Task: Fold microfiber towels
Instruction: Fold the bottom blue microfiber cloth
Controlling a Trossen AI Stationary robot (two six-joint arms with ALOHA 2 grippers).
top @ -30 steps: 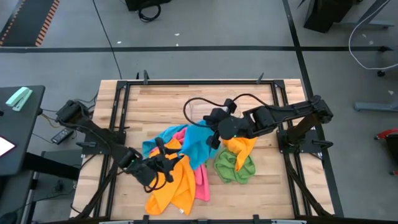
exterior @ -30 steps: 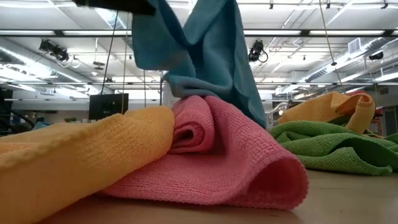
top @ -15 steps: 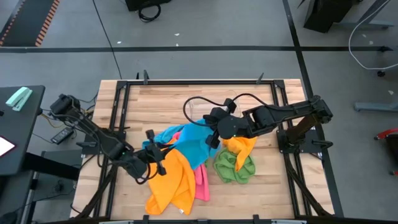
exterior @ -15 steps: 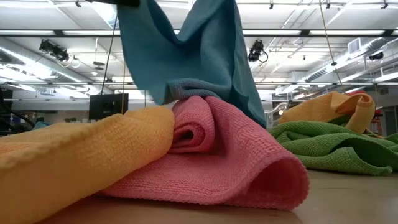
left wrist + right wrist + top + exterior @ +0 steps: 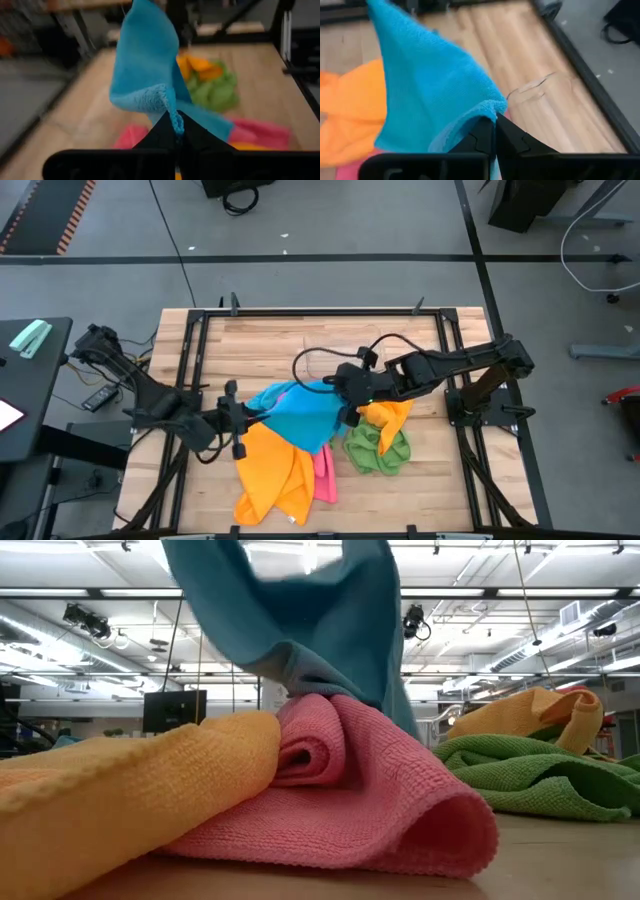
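Above the middle of the counter, a blue towel hangs stretched between the two grippers, lifted clear of the other cloths except where its lower edge meets the pink towel. Left gripper, fingers pressed together on one blue corner, as the left wrist view shows. Right gripper, fingers likewise pinched on the opposite corner, seen in the right wrist view.

Beneath and in front of the blue towel, an orange towel lies crumpled toward the counter's near edge, with the pink towel partly under it and rolled into a loose fold. On the right side, a green towel lies bunched, with a second orange towel draped on top of it, just beside the right gripper.

Low view: the blue cloth drops from above onto the pink roll; the near orange towel fills the left foreground, and the green and second orange cloths sit at right.

Beyond the counter, a grey floor with dark lines.
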